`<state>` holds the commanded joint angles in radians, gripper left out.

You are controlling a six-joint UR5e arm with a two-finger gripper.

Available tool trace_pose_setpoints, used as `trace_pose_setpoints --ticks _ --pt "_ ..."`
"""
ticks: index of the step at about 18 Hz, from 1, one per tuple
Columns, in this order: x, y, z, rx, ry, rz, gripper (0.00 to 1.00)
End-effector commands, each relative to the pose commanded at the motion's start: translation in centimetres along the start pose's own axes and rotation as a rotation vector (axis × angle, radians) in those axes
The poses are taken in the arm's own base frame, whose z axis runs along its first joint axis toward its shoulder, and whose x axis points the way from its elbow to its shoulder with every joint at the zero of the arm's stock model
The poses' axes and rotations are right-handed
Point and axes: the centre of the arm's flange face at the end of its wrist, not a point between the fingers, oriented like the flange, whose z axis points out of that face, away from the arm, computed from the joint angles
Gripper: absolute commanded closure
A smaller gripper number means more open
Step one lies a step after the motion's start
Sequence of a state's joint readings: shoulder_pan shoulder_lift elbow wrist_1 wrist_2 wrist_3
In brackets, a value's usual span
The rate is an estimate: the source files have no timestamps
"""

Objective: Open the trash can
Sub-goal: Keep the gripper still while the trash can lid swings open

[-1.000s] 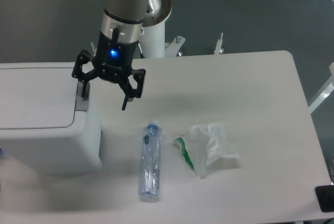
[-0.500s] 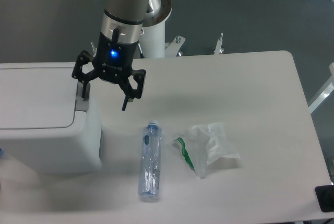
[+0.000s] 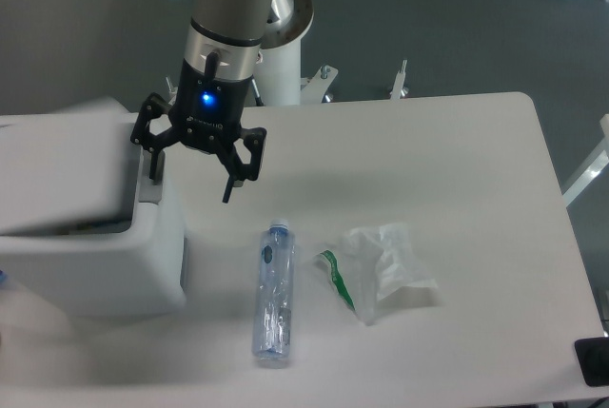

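large boxy white plastic trash can (image 3: 90,265) | rigid, light sprung lid, likely | push grey press bar (image 3: 152,168) | gripper (image 3: 190,176) jaws spread, empty

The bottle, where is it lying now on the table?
The bottle lies near the table's front edge, between the trash can on the left of the picture and the crumpled plastic bag on the right.

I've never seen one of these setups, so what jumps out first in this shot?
The black two-finger gripper with a glowing blue light hangs open at upper left, one finger down on the grey press bar of the big white trash can. The can's lid is blurred and tilted up. In the middle of the table lie a clear bottle and a crumpled plastic bag.
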<state>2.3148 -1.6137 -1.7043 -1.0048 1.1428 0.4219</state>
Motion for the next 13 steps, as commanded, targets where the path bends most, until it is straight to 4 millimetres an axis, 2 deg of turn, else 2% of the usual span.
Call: trace_pose_setpoints --ticks 5,11,13 --pt "0.1 -0.2 -0.3 0.008 0.000 -0.029 0.00" --pt "0.2 -2.6 -3.0 0.075 -0.034 0.030 0.00" --pt "0.1 -3.1 -3.4 0.090 -0.050 0.080 0.00"
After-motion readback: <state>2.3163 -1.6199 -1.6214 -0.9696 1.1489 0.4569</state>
